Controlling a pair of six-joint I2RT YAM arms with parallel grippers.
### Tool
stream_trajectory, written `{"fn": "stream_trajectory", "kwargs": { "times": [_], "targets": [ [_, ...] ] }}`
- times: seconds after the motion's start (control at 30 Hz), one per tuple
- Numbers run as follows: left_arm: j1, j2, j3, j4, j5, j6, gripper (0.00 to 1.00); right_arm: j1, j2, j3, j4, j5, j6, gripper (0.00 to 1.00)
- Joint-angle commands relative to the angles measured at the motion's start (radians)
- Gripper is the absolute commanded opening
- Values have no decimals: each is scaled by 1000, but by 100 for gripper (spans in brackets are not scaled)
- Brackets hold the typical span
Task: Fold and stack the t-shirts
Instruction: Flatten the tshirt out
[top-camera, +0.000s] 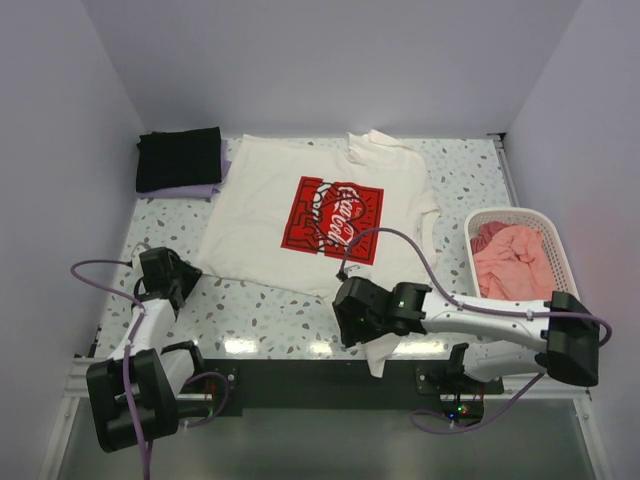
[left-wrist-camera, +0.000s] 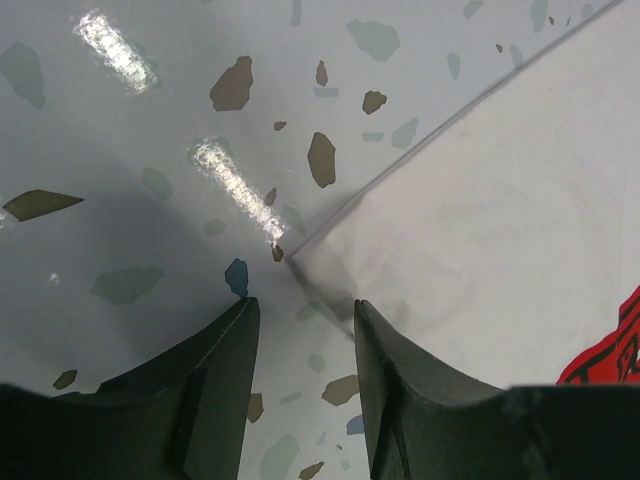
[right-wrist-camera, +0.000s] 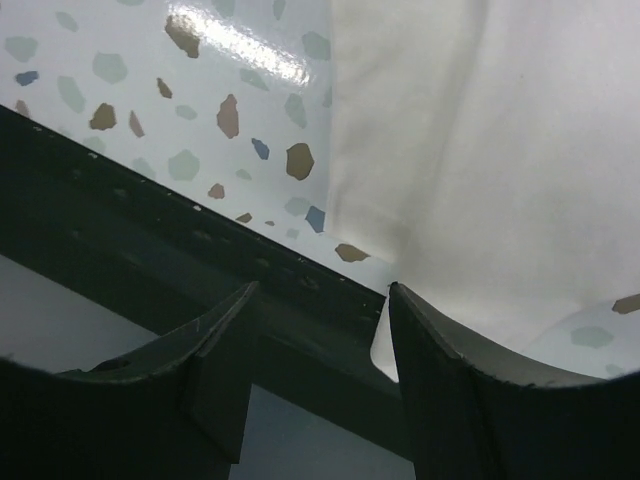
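Salmon-pink t-shirt (top-camera: 513, 262) crumpled in basket (top-camera: 500, 212); left gripper (left-wrist-camera: 305, 303), right gripper (right-wrist-camera: 322, 288) parted, seemingly empty.

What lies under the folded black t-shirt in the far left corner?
A pale lavender t-shirt; only its near and right edges show beneath the black t-shirt, the rest is covered.

The only readable text is on the cream-white t-shirt (top-camera: 262, 205) lying flat on the table. Its red square print (top-camera: 335, 218) carries the brand name "Coca-Cola" in white flowing script, running across the middle of the square on a slight slant in the top view. Black line drawing surrounds the script, but no further words can be made out in it. The left wrist view catches only a corner of the print (left-wrist-camera: 612, 348), with black outlines and no legible letters.
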Motion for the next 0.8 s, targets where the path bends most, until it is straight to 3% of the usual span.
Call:
{"fn": "stream_trajectory", "kwargs": {
  "times": [0.0, 0.4, 0.53, 0.67, 0.77],
  "targets": [
    [-3, -3, 6, 23, -1, -22, 48, 38, 76, 21, 55, 93, -30, 57],
    [-21, 46, 0, 89, -24, -64, 34, 66, 197, -37, 183, 56, -84, 56],
    [-30, 68, 3, 148, -17, -64, 23, 66, 230, -54, 207, 56, -84, 55],
    [-30, 75, 6, 174, -21, -58, 12, 66, 265, -69, 241, 49, -82, 44],
    [-30, 71, 12, 180, -33, -48, 4, 66, 279, -63, 235, 44, -81, 25]
  ]
}}
